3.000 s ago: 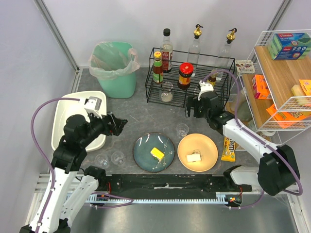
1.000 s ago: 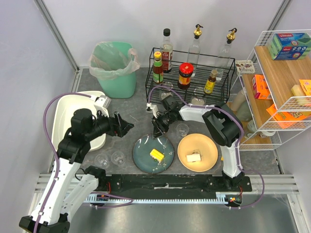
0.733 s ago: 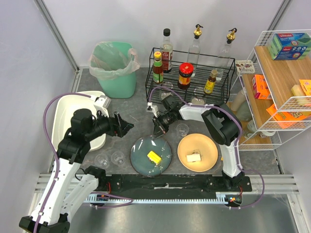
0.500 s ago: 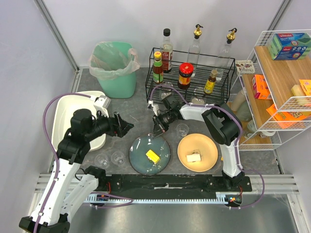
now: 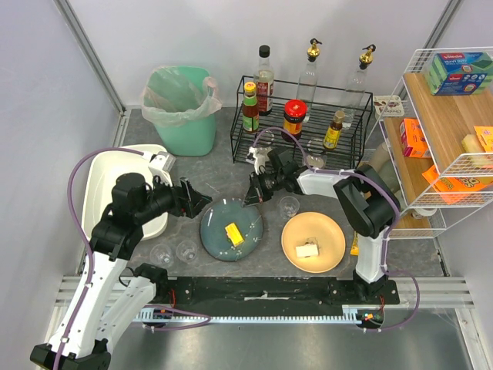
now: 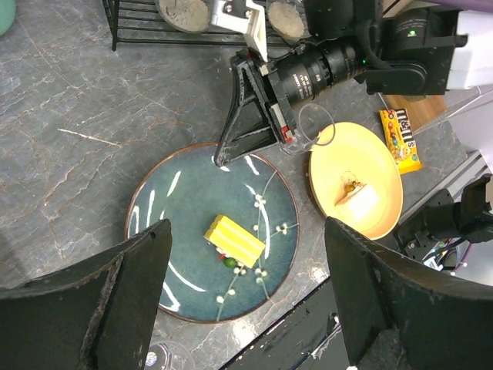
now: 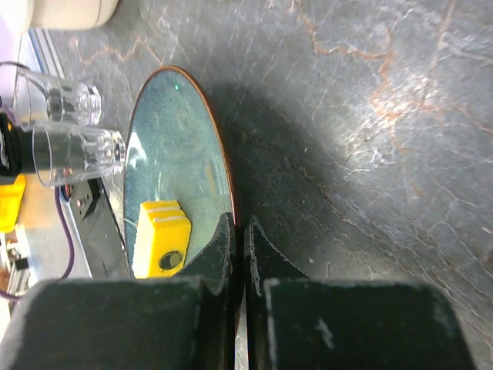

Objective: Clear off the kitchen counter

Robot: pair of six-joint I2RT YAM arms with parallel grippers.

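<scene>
1. At the far left a white tub (image 5: 104, 173) sits on the kitchen counter (image 5: 212, 173). The counter is a dark grey, mottled, stone-like slab with pale veins, and it runs under everything from the tub to the wire shelves on the right.
2. Just right of the tub, the left gripper (image 5: 202, 204) hovers over the counter. Its fingers (image 6: 115, 308) are spread wide with nothing between them.
3. The blue plate (image 5: 219, 239) lies mid-counter, just right of and nearer than the left gripper. It carries a yellow block (image 5: 233, 233). I cannot tell whether the plate rests flat or is raised at one edge.
4. The right gripper (image 5: 250, 199) reaches in from the right. Its fingers are pinched together on the plate's thin brown far-right rim.
5. The left arm looks nearer to the plate's free left rim, so a takeover or a slide leftward seems likely.
6. Further right stand a clear glass (image 5: 289, 205) and an orange plate (image 5: 330, 230).
</scene>
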